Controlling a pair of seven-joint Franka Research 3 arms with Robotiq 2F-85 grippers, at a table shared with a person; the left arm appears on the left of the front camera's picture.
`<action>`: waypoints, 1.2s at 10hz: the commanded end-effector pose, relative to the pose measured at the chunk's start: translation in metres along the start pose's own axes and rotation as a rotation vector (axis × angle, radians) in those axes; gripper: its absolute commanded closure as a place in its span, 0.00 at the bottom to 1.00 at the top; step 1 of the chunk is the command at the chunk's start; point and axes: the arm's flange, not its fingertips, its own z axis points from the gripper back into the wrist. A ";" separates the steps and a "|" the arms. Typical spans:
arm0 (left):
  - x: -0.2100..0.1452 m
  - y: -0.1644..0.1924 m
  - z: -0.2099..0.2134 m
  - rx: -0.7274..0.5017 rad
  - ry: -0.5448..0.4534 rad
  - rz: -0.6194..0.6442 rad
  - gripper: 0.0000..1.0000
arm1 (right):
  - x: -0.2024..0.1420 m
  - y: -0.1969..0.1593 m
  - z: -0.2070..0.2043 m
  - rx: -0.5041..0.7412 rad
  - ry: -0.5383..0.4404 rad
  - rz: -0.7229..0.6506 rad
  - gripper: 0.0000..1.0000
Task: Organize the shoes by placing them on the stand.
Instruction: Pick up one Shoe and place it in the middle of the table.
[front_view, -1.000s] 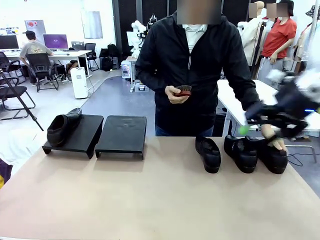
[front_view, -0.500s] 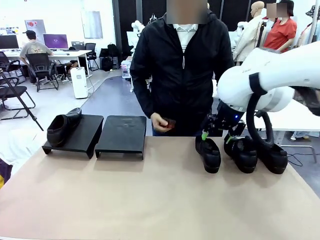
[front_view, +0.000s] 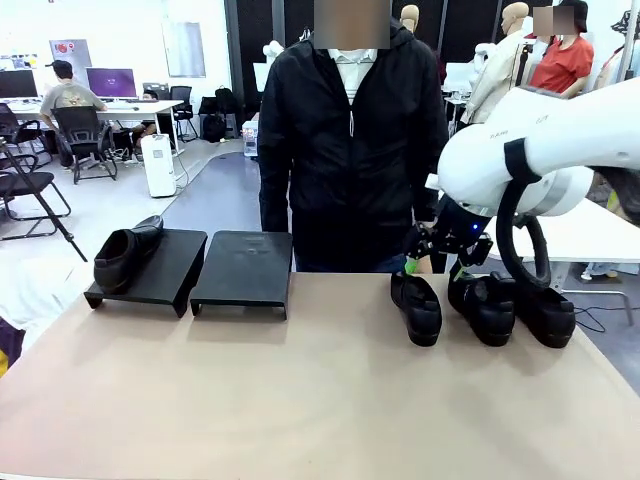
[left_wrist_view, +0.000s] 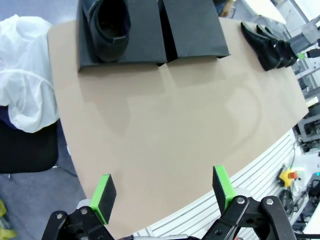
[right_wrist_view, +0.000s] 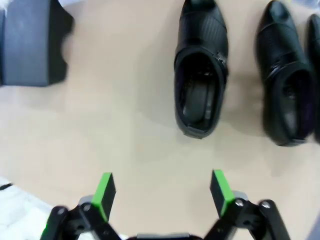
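Observation:
Three black glossy shoes stand in a row at the table's right: one (front_view: 417, 307), a second (front_view: 483, 305) and a third (front_view: 545, 312). My right gripper (front_view: 436, 262) hovers open high above the table by the near end of the leftmost of them. In the right wrist view that shoe (right_wrist_view: 201, 75) lies ahead of the open gripper (right_wrist_view: 162, 192), apart from its green pads (right_wrist_view: 105, 192). Another shoe (front_view: 125, 255) rests on the left black stand (front_view: 160, 275); the right stand (front_view: 245, 268) is bare. My left gripper (left_wrist_view: 162, 192) hangs open high above the table's near edge.
A person in a black jacket (front_view: 350, 140) stands at the table's far edge, between the stands and the shoe row. White cloth (left_wrist_view: 22, 85) lies beyond the table's left edge. The tan tabletop (front_view: 300, 390) stretches bare in front of the stands.
My right arm swung in from the right and settled near the leftmost shoe. The person's hand left the rightmost shoe, and the hand with the brush dropped out of sight.

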 end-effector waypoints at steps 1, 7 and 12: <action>-0.002 0.000 -0.001 -0.018 -0.016 -0.016 0.00 | 0.033 0.004 -0.035 -0.024 0.044 0.103 0.00; -0.002 0.000 -0.001 -0.018 -0.016 -0.016 0.00 | 0.096 0.008 -0.106 -0.062 0.148 0.103 0.00; -0.002 0.000 -0.001 -0.018 -0.016 -0.016 0.00 | 0.107 0.006 -0.128 -0.055 0.252 0.085 0.00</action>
